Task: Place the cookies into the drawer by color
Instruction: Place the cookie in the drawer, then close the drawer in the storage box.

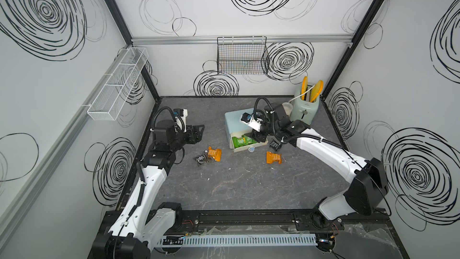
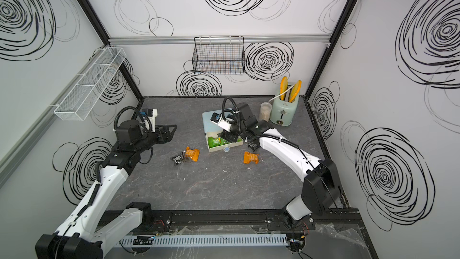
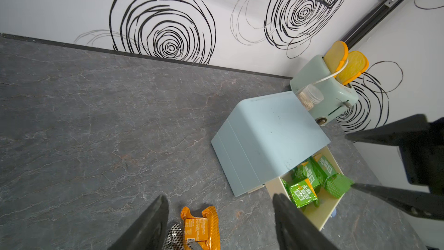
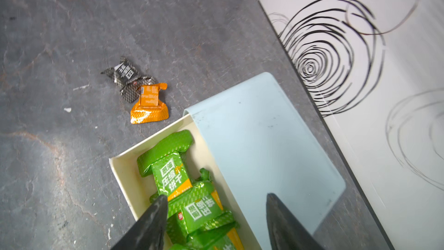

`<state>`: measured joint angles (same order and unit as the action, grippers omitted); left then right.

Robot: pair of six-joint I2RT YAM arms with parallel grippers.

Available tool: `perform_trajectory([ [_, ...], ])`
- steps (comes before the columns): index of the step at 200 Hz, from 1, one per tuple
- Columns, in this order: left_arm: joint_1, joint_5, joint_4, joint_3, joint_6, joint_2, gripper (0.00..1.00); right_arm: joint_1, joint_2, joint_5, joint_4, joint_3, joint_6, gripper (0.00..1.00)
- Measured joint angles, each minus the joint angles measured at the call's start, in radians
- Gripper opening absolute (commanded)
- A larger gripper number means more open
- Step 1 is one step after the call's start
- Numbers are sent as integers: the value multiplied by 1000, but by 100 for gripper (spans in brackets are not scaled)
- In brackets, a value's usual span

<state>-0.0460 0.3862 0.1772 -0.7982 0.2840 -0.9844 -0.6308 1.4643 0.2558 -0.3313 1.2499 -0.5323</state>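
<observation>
Cookies, green: several bright green crinkly wrapped packets [image 4: 173, 176] lie piled in the pulled-out cream drawer [image 4: 123, 176] of the small pale-blue boxy chest [image 3: 271, 135].

Right end effector [image 4: 216, 197]: hangs directly over that drawer. Its fingers point down at the green pile, with jaws spread and nothing pinched between them. In the left wrist view one fingertip sits just beside the crimped end of a green packet; whether they touch cannot be told.

Left end effector [image 3: 219, 197]: jaws spread and empty. It is held above the bench, well apart from the chest on the robot's left side of it, and points toward it.

Dark grey stone-pattern bench [image 1: 236, 185], positions taken from the chest:
- orange wrapped packet [image 1: 214, 154]: in front of the chest and to its left. It touches a black packet with pale print [image 1: 201, 159] that lies farther from the chest.
- second orange packet [image 1: 273, 157]: in front of the chest toward its right, alone.
- small dark crinkly item [image 1: 275, 145]: just beside the open drawer's right corner, partly under the right arm. It looks like another black packet, not certain.
- round pale-blue knob [image 1: 251, 149]: on the open drawer's front.
- clear plastic jar [image 1: 287, 108]: near the chest's rear right corner.
- mint-green toaster [image 1: 305, 113]: just beyond the jar, with two yellow toast slices [image 1: 316, 90] upright in its slots.
</observation>
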Motion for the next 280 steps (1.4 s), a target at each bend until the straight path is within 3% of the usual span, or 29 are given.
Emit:
perform_trajectory([
  [53,-149,-17,-18,-80,56,-139,77,70,-193,2,102,-198,211,64],
  [79,-220,-25,-64,-187,74,-267,79,72,-274,0,121,-306,314,62],
  [109,-241,-23,-106,-324,80,-447,83,72,-324,8,124,-393,426,59],
  [167,-242,14,-119,-611,13,-778,90,72,-327,58,142,-492,563,51],
  [203,-242,62,-104,-738,-36,-933,90,72,-303,86,177,-507,597,38],
  [280,-251,156,-50,-798,-75,-1041,84,64,-175,108,241,-496,654,34],
])
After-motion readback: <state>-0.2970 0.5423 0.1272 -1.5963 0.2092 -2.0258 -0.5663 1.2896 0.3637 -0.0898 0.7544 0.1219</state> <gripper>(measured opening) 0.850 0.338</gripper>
